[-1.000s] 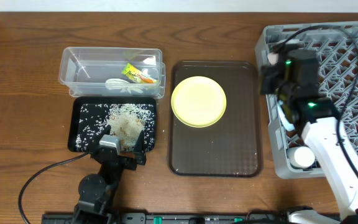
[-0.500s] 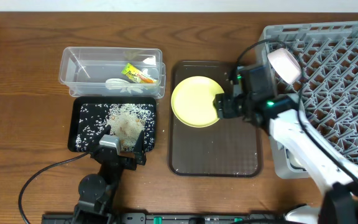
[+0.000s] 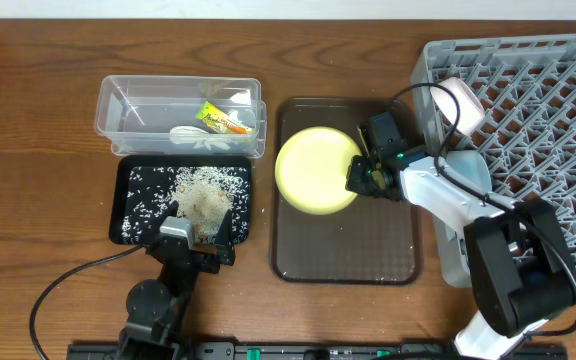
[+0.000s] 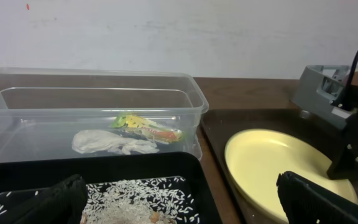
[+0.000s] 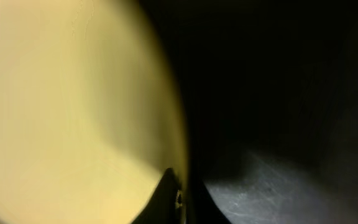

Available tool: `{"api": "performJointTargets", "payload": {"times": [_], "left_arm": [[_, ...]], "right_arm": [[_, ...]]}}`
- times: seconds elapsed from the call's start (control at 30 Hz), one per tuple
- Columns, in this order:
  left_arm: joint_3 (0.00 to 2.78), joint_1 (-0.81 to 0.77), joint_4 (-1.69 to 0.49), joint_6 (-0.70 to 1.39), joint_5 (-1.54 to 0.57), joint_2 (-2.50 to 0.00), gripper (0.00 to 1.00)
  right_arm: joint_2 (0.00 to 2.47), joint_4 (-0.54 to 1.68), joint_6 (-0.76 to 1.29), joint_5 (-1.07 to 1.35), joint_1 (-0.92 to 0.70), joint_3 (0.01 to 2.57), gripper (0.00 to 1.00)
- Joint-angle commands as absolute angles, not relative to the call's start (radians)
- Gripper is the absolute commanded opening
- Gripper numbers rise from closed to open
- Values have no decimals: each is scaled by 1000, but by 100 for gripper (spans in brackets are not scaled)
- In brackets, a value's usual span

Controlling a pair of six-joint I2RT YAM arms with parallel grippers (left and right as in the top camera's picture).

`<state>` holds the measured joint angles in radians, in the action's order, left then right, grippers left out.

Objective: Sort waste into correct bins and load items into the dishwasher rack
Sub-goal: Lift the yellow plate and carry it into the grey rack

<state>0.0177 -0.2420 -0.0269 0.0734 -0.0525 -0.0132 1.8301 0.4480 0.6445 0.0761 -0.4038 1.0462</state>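
Note:
The yellow-green plate [image 3: 313,172] lies on the dark brown serving tray [image 3: 343,250]; it also shows in the right wrist view [image 5: 73,112] and the left wrist view [image 4: 272,162]. My right gripper [image 3: 359,179] is shut on the plate's right rim, its fingertips [image 5: 182,199] straddling the edge. The clear tub [image 3: 118,105] holds the green-and-orange wrapper [image 3: 222,118] and the white scrap [image 3: 194,136]. Rice crumbs [image 3: 203,190] lie in the black tray [image 3: 128,225]. My left gripper [image 3: 196,236] is open and empty at that tray's near edge. The white bowl [image 3: 458,101] and light blue bowl [image 3: 471,178] sit in the grey rack [image 3: 538,90]. No chopsticks show.
The tub and black tray sit left of the serving tray, the rack right of it. My right arm reaches from the front right across the rack's left wall. Bare wood lies at the far left and along the front edge.
My right gripper went from over the rack down to the plate's right rim and closed on it. The plate has shifted slightly toward the front. The left arm has not moved.

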Motion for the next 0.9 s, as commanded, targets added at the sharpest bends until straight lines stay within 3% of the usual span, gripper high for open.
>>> {"api": "performJointTargets", "payload": {"times": [0.0,0.43,0.6,0.87], "left_arm": [[4,-235,-66,64,-43,-11,99],[4,-235,-66,64,-43,-11,99],[4,-235,-66,64,-43,-11,99],[4,-235,-66,64,-43,-11,100]], "right_arm": [[1749,462,580,43,-406,1036,1],[1065,440,171,-830,-363,1037,1],[1021,437,121,-1024,-236,1037,1],[1140,427,118,-1021,8,1036,1]]}}
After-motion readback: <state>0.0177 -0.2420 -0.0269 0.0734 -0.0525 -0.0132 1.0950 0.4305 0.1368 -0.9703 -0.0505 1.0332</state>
